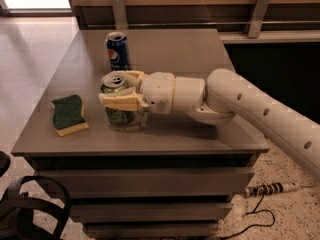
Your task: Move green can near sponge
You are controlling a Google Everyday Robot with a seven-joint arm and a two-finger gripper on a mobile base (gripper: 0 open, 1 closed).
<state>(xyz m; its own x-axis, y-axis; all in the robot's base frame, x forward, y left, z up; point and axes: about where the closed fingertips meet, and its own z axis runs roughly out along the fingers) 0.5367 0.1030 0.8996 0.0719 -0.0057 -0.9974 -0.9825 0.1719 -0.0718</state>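
The green can stands upright on the grey table, left of middle, with its silver top showing. My gripper reaches in from the right and its cream fingers are opening around the can's upper half. The sponge, dark green over yellow, lies flat near the table's front left corner, a short gap to the left of the can.
A blue Pepsi can stands upright behind the green can. My white arm spans the table's right half. Table edges run close in front of and left of the sponge. Cables lie on the floor at right.
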